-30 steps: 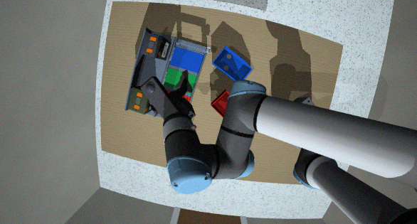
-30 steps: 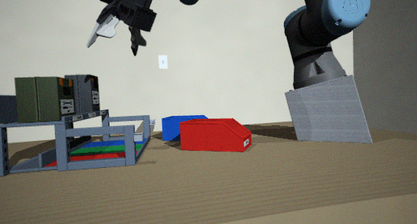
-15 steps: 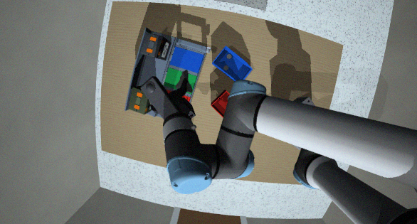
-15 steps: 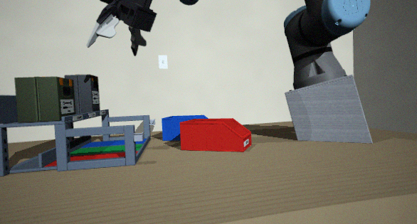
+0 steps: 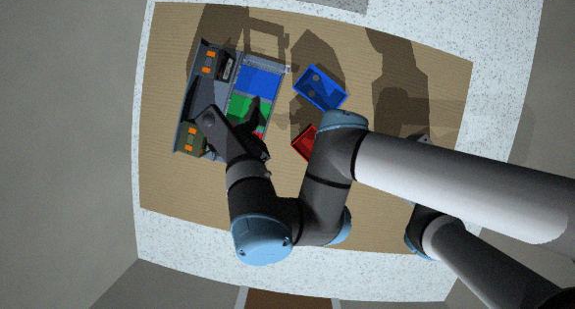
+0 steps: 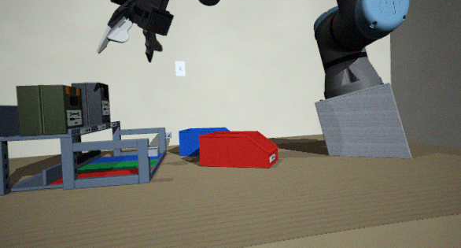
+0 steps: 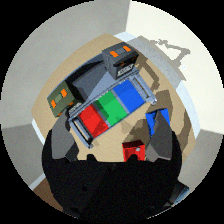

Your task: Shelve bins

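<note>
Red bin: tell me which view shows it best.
The exterior view: the red bin stands in full there, side on, on the table beside the blue bin. From the top the arm hides most of it; the wrist view shows it small, between the open gripper's fingers.

The red bin (image 6: 235,149) rests flat on the table, its sloped open front and small label facing 3 o'clock in the exterior view. The blue bin (image 6: 197,138) sits just behind it toward 10 o'clock, partly hidden. The grey shelf (image 6: 105,161) lies at 9 o'clock of both bins, with blue, green and red marks uncovered.
</note>
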You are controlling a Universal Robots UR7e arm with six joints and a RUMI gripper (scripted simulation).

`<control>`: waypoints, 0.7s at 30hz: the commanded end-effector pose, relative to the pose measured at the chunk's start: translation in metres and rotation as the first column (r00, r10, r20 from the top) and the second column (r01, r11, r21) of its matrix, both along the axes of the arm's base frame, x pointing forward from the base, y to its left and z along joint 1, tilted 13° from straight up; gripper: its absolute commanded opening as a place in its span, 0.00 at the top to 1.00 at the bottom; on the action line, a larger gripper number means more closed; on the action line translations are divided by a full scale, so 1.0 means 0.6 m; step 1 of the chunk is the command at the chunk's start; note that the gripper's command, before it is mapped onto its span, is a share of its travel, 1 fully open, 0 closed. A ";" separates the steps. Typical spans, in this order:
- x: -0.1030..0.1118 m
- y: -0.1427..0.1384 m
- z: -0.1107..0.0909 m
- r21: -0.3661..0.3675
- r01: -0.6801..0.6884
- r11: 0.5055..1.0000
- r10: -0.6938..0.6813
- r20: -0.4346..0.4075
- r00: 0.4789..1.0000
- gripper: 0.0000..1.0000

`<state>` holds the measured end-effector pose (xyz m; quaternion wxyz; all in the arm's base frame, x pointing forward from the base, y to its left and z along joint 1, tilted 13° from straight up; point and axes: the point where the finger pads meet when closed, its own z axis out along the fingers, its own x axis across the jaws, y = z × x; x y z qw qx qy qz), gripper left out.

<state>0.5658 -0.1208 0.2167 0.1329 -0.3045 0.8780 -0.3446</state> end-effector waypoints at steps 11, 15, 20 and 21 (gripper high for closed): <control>-0.023 -0.023 -0.017 0.009 -0.016 1.000 0.017 -0.054 0.998 0.00; -0.029 -0.028 -0.021 0.012 -0.020 1.000 0.021 -0.067 0.998 0.00; -0.046 -0.041 -0.033 0.021 -0.032 0.999 0.034 -0.104 0.994 0.00; -0.050 -0.044 -0.036 0.024 -0.034 0.999 0.037 -0.112 0.993 0.00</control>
